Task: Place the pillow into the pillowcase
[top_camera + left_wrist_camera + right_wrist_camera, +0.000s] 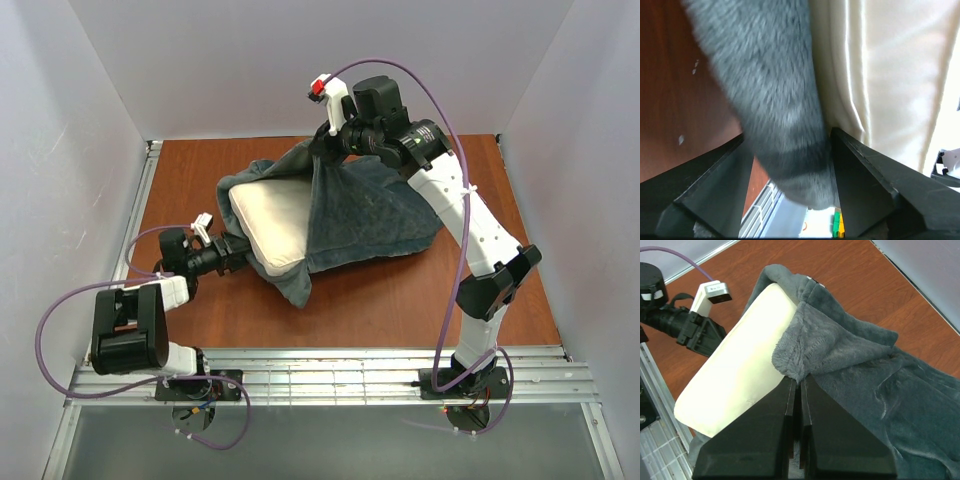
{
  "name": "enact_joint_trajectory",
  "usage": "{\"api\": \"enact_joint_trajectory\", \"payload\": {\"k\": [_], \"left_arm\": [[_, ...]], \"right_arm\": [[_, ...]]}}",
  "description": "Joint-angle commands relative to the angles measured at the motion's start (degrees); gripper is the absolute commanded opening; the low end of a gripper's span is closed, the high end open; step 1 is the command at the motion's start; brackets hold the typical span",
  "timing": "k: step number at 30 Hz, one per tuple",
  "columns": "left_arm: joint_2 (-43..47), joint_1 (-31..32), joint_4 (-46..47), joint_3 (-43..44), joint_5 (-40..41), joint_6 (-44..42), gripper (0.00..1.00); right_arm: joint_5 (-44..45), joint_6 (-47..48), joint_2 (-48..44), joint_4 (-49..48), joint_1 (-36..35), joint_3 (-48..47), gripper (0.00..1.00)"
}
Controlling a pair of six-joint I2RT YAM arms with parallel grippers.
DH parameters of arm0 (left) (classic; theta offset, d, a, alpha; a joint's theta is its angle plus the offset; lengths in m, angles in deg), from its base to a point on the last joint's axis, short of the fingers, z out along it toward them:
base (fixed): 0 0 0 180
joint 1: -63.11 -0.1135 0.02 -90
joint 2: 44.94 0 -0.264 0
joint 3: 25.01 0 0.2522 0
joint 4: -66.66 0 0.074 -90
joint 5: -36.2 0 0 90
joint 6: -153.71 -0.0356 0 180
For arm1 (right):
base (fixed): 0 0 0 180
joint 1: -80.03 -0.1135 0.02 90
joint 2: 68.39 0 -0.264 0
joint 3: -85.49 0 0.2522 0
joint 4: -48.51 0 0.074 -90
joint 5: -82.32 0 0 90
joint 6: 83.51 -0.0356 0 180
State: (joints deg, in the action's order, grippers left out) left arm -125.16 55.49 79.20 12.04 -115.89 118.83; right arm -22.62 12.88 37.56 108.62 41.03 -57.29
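The left gripper [238, 258] sits low by the near-left side of the pillow [272, 222], fingers [865, 180] apart. The right arm [470, 215] bends over the pillow's far side, the right gripper [799, 384] pinching the pillowcase [380, 215] tight.

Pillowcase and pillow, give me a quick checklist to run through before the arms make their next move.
1. Right jaws shut on the pillowcase rim: ok.
2. Left jaws gripping the plush: not ok; the fabric sits between them, but they stand apart.
3. Pillow fully inside: not ok; most of its cream face is bare.
4. Rim drawn over one pillow corner: ok.
5. How deep the pillow's covered end reaches: cannot tell.
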Motion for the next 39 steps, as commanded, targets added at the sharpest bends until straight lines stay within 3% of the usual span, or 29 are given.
{"api": "enact_joint_trajectory", "payload": {"k": [1,7,8,10,11,13,14,15,18,21,23,24,26,28,30,34,36,37,38,39], "left_arm": [[-2.8,3.2,7.1,1.1,4.2,3.9,0.57],[-10.3,6.6,10.7,3.7,9.7,5.4,0.47],[-12.5,6.6,11.7,4.7,10.0,6.1,0.34],[-14.0,6.7,15.8,7.0,8.7,7.5,0.18],[-13.6,6.7,16.8,10.5,6.6,9.1,0.0],[-12.1,6.8,16.4,15.7,4.1,9.8,0.0],[-10.5,6.8,13.5,24.2,1.7,8.7,0.0],[-9.8,8.7,3.9,30.2,0.7,4.1,0.0],[-8.8,11.5,-4.1,50.0,-1.1,1.9,0.0],[-10.9,14.5,-6.0,67.8,-1.1,4.5,0.0],[-11.9,15.5,-7.0,74.9,-0.4,6.7,0.0],[-11.6,15.9,-9.1,80.7,0.8,3.1,0.0],[-10.0,16.8,-8.0,81.8,0.6,1.6,0.0],[-7.1,17.2,-9.1,80.3,0.9,0.4,0.0],[-4.9,17.5,-10.0,75.8,1.1,0.2,0.0],[-1.4,21.0,-10.5,61.1,1.0,-1.9,0.0],[-4.9,20.3,-3.8,66.9,-2.7,2.6,0.0],[-6.8,18.5,-2.8,73.0,-3.5,3.2,0.0],[-10.9,17.7,-3.8,88.6,-3.5,2.7,0.0],[-12.3,16.8,-4.7,95.5,-2.6,1.3,0.0]], "right_arm": [[-3.1,-1.0,-5.7,-9.3,-0.3,-0.6,0.01],[-4.6,-1.6,-6.6,-9.4,-0.3,-0.7,0.01],[-4.7,-1.6,-6.9,-9.3,-0.2,-0.5,0.01],[-4.2,-0.9,-8.3,-9.3,0.0,1.1,0.01],[-3.6,-0.6,-9.0,-9.3,0.2,2.2,0.01],[-1.3,0.4,-11.6,-9.3,1.7,4.2,0.01],[-0.5,0.4,-12.4,-9.3,2.9,6.5,0.01],[0.3,0.4,-13.9,-9.2,4.2,7.2,0.01],[-0.1,-0.6,-16.2,-8.6,9.6,7.2,0.01],[-1.1,-0.5,-17.8,-7.8,11.8,1.4,0.01],[-1.5,-0.2,-18.6,-8.0,11.9,-2.8,0.01],[-1.4,0.0,-19.7,-8.8,11.9,-6.5,0.01],[-0.5,0.4,-24.2,-11.7,11.9,-6.3,0.01],[0.5,-0.1,-28.9,-18.3,11.9,3.6,0.01],[-0.5,-2.2,-34.9,-21.6,11.9,15.9,0.01],[-6.1,-9.5,-36.7,-21.6,11.9,30.9,0.01],[-10.4,-8.3,-34.1,-20.7,11.9,27.4,0.01],[-8.5,-7.7,-32.6,-20.5,12.1,14.3,0.01],[-7.0,-7.1,-29.1,-20.2,12.6,6.5,0.01],[-4.8,-6.5,-27.0,-20.2,13.1,-3.3,0.01]]}}
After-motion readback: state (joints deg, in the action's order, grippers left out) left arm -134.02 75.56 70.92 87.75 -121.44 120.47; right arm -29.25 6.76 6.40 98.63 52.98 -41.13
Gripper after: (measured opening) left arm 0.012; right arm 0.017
